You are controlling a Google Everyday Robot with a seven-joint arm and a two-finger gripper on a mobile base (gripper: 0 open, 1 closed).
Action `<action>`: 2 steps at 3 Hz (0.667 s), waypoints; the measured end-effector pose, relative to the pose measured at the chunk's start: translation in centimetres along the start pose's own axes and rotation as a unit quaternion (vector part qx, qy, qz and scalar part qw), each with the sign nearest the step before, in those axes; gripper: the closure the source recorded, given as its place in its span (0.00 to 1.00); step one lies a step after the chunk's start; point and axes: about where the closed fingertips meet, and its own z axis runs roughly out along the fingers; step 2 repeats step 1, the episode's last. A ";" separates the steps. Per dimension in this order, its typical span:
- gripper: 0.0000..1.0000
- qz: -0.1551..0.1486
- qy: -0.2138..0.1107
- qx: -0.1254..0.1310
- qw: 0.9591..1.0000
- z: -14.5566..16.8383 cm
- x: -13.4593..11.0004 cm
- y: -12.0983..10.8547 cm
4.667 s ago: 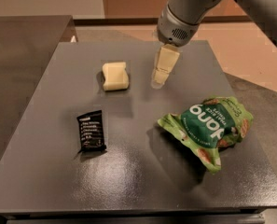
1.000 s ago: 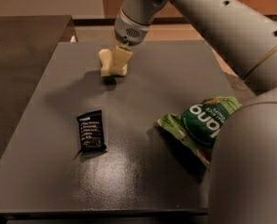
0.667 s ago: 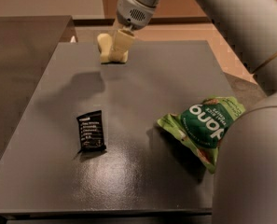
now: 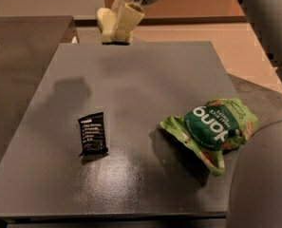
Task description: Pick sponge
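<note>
The pale yellow sponge [image 4: 105,23] hangs in the air above the far edge of the grey table [image 4: 131,89]. My gripper [image 4: 117,28] comes down from the top of the view and is shut on the sponge. One cream finger [image 4: 126,23] lies across the front of the sponge and covers its right part. The sponge's shadow falls on the table at the left.
A small black snack packet [image 4: 92,133] lies on the table at the left of centre. A green chip bag [image 4: 211,129] lies at the right. My arm fills the right edge and lower right corner. A second dark table stands at the left.
The gripper moved from right of the sponge onto it, shut on it, and has lifted it off the table, up and toward the far edge. The packet and bag have not moved.
</note>
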 end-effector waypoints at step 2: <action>1.00 -0.001 -0.001 0.001 1.000 -0.1 -0.1 0.0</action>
